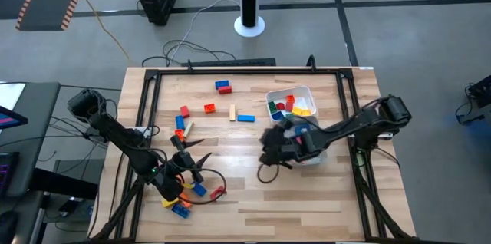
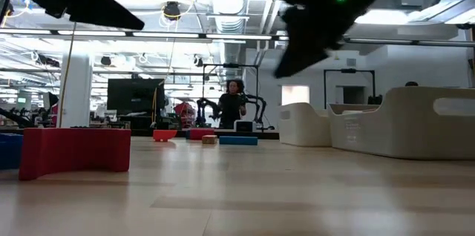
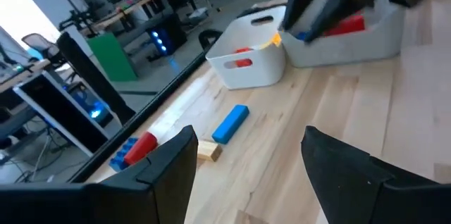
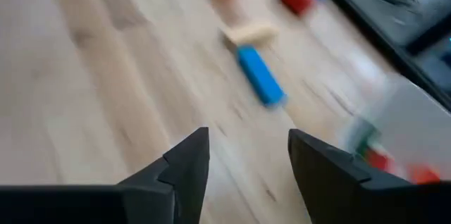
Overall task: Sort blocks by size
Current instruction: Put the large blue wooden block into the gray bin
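Note:
Loose blocks lie on the wooden table: a blue bar point(image 1: 245, 118), a tan one point(image 1: 232, 112), red and orange ones point(image 1: 209, 107) and a red-and-blue pair point(image 1: 222, 87) toward the far side. A heap point(image 1: 182, 198) sits at the near left. My left gripper point(image 3: 250, 139) stands open above the near left of the table point(image 1: 198, 166), holding nothing. My right gripper point(image 4: 248, 136) hangs open over the middle of the table point(image 1: 268, 152), tipped down toward the blue bar point(image 4: 261, 76), with nothing between its fingers.
A white tub point(image 1: 291, 102) holding several coloured blocks stands at the far right. A second, clearer tub point(image 3: 352, 34) sits just nearer, under my right arm. A black frame point(image 1: 146, 106) runs around the table. A red block point(image 2: 74, 158) lies close to the low camera.

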Action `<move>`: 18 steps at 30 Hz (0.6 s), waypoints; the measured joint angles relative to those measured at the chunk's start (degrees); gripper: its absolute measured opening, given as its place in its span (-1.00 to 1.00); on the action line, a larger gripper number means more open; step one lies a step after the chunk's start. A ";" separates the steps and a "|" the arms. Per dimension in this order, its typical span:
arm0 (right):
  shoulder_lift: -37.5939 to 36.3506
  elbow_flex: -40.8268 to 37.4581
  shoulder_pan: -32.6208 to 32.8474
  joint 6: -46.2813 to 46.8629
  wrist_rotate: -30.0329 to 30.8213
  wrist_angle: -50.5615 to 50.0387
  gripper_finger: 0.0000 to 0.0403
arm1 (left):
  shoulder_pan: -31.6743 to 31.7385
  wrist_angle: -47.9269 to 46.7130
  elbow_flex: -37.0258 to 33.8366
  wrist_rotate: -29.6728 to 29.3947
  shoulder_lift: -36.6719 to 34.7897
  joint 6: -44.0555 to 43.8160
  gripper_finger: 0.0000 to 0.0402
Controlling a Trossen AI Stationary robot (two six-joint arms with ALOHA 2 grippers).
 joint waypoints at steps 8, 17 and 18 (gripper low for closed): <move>9.66 0.01 -12.88 -15.91 -16.63 19.72 0.09 | -0.02 4.87 0.00 3.20 -0.01 5.22 0.22; 14.83 1.83 -24.54 -21.81 -28.41 22.82 0.18 | -2.29 3.26 -3.76 5.24 0.00 0.82 0.22; 15.01 2.22 -25.03 -22.55 -28.58 23.00 0.18 | -2.43 3.66 -4.52 5.19 0.00 -0.41 0.22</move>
